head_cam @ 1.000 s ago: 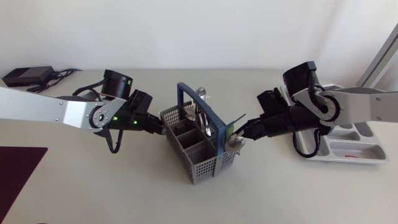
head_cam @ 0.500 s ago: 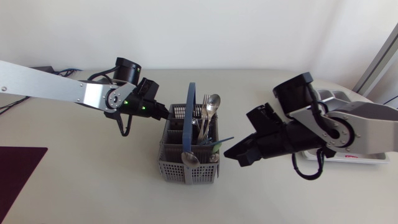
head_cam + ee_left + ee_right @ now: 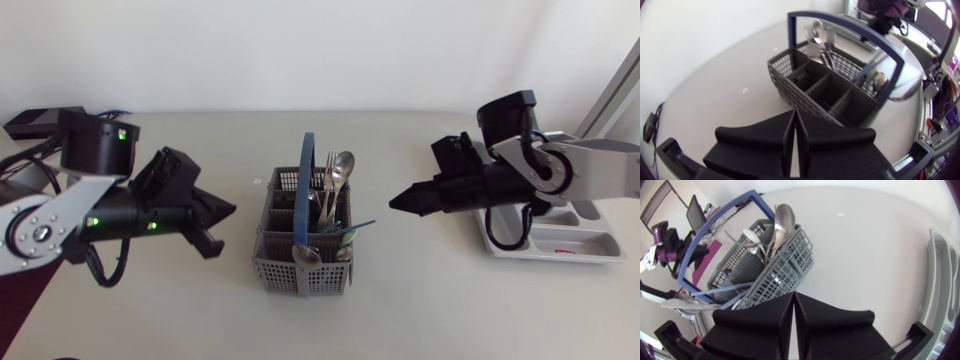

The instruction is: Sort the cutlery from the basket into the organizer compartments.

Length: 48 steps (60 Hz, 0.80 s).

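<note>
The matte black left hand (image 3: 222, 213) and right hand (image 3: 398, 201), fingers pressed together and empty, point toward the grey perforated blue-handled basket (image 3: 278, 266) between them.

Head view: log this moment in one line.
left tool: shut, empty | right tool: shut, empty | cutlery: in basket | organizer: beside right arm

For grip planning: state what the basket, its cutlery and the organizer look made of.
Basket: likely moulded plastic, matte grey, perforated grid walls.
Cutlery: metal, polished, mirror-like glints on the spoon bowls.
Organizer: probably plastic, pale grey with slight sheen; uncertain.
</note>
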Available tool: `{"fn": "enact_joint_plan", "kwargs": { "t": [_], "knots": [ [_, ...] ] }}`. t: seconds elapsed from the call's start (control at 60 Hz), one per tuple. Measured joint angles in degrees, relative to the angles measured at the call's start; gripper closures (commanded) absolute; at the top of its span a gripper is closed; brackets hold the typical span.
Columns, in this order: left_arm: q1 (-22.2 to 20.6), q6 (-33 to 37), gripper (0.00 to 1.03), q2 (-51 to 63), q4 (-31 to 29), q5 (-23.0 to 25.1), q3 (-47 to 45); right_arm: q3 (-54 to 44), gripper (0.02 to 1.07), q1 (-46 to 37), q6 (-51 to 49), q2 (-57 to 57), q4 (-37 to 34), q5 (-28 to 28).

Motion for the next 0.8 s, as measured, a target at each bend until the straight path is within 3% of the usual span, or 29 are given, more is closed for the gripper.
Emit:
{"fn": "enact_joint_plan", "kwargs": {
  "t": [0.167, 0.5, 0.8],
  "knots": [
    [-5.44, 1.81, 1.0, -5.51, -2.82, -0.02, -5.14, 8.59, 0.98, -0.09, 1.53, 10.12, 1.9, 0.0],
    [-15.69, 3.85, 1.0, -9.77, -2.16, -0.07, -12.44, 27.17, 0.98, 0.09, 5.7, 28.35, 1.99, -0.07],
    [-19.12, 4.98, 1.0, -3.98, 8.22, -1.62, -14.23, 37.66, 0.98, 1.62, 7.41, 37.42, -1.36, -1.57]
  ]
}}
